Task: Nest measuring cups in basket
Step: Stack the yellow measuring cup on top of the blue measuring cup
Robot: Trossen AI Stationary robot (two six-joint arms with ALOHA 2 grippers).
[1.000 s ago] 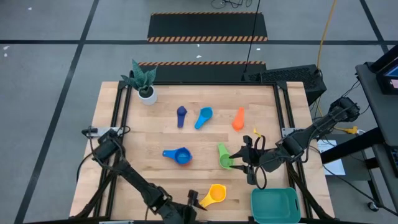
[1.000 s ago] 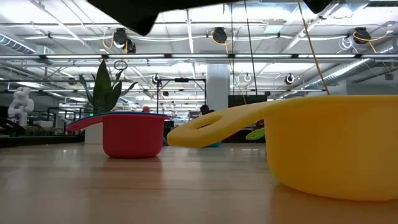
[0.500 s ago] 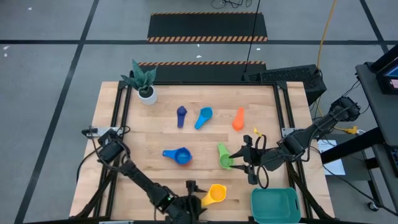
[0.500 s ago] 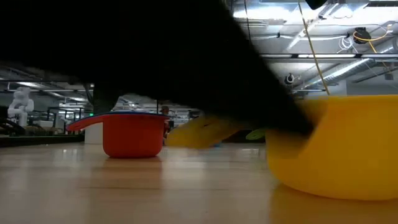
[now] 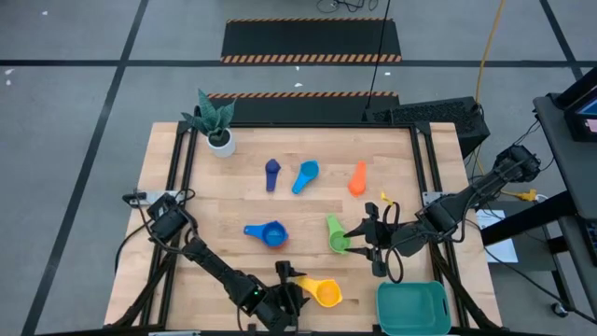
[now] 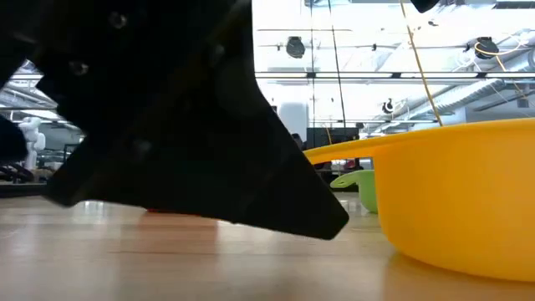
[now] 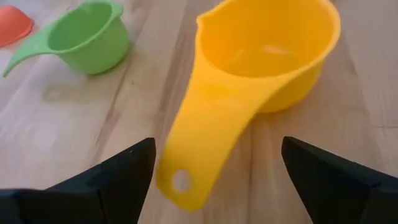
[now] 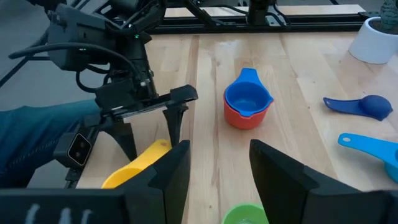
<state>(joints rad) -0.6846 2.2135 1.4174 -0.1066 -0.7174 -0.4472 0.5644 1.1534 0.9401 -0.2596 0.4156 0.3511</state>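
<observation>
The yellow measuring cup (image 5: 324,292) is seen lying upright near the bench's front edge, its flat handle (image 7: 198,144) pointing into the gap between the spread fingers of the left gripper (image 7: 214,180), which has not closed on it. The cup is judged to be light, rigid and smooth plastic, likely to skid on the wood if nudged; the handle is probably best pinched across its flat faces, near the bowl rather than at the holed tip. The right gripper (image 5: 359,241) is held with fingers apart well above the green cup (image 5: 337,237), right of centre. The teal basket (image 5: 411,305) sits at the front right corner. The bench (image 5: 420,187) is pale planked wood; beyond it, an open hall with ceiling lights is shown in the low view.
</observation>
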